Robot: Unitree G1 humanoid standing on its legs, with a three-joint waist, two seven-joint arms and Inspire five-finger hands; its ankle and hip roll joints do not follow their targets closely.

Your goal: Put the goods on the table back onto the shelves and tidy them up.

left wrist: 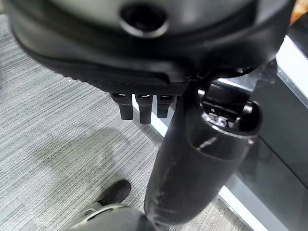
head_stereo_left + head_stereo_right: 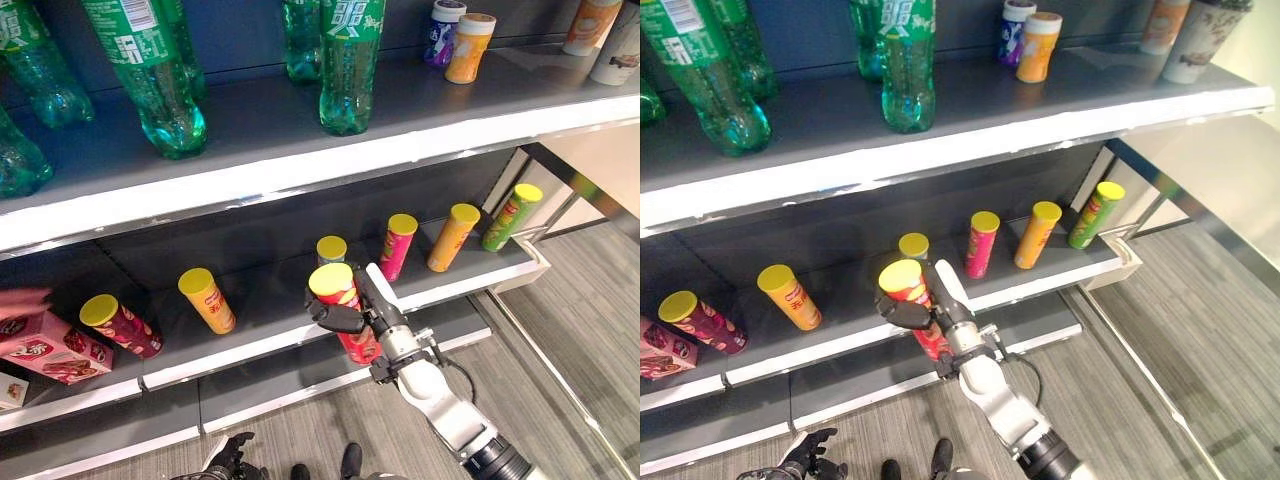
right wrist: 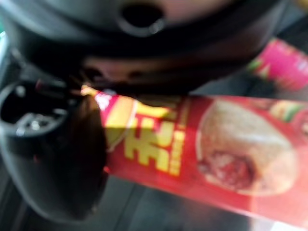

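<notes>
My right hand (image 2: 338,318) is shut on a red chip can (image 2: 352,303) with a yellow lid, holding it upright just in front of the lower shelf (image 2: 250,346). The right wrist view shows the can's red label (image 3: 216,154) lying across the hand, the thumb (image 3: 53,159) wrapped round it. On the lower shelf behind stand a yellow can (image 2: 208,300), a blue can (image 2: 331,250), a pink can (image 2: 397,245), an orange can (image 2: 452,237) and a green can (image 2: 512,216). A maroon can (image 2: 120,325) stands upright at the left. My left hand (image 2: 230,455) hangs low over the floor, fingers relaxed.
Pink boxes (image 2: 50,345) sit at the left end of the lower shelf. The upper shelf (image 2: 300,165) carries green bottles (image 2: 350,60) and small cups (image 2: 468,45) at the back right. Grey floor (image 2: 580,330) lies to the right of the shelving.
</notes>
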